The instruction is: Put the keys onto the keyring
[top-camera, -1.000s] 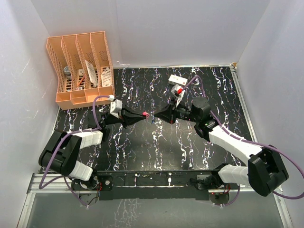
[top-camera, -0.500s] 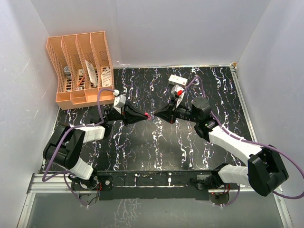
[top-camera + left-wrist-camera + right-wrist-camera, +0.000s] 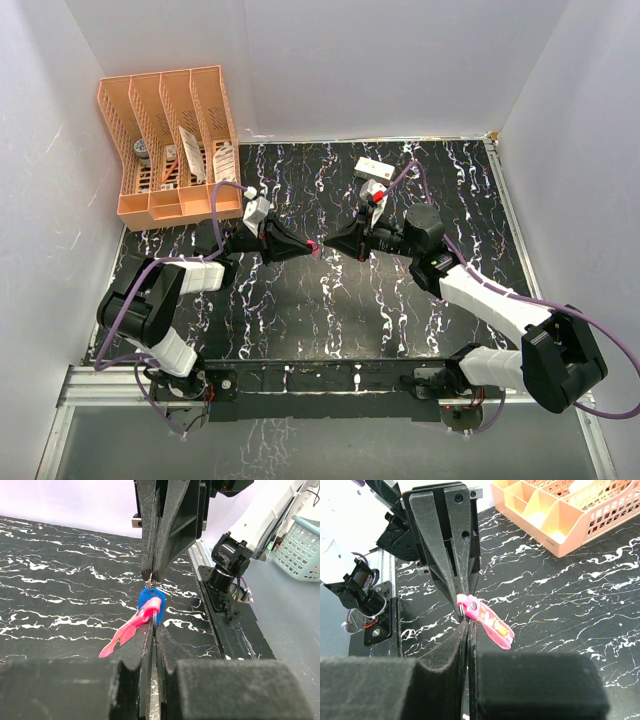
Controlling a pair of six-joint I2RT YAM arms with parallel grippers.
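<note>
Looking down from above, a black table (image 3: 300,320) veined with white sits between plain white walls (image 3: 350,60). An orange file organiser (image 3: 170,140) stands at the table's far left corner with papers in its slots, and a white box (image 3: 372,168) lies near the far edge. The left gripper (image 3: 305,245) and right gripper (image 3: 332,246) meet tip to tip over the middle of the table, with a speck of pink between them (too small in this view to tell more).

From the left wrist, the left gripper's fingers are pressed together on a thin metal ring through the pink key (image 3: 125,635), which slants down to the left. The blue key (image 3: 151,604) hangs just behind it from a thin metal keyring (image 3: 150,583), and the right gripper, reaching in from above, is pinched tight on that keyring. A teal basket (image 3: 302,545) stands beyond the table's edge.

From the right wrist, both pairs of fingers are closed with no gap, tips nearly touching. The pink key juts out to the right above the marbled surface, with the organiser behind it.
</note>
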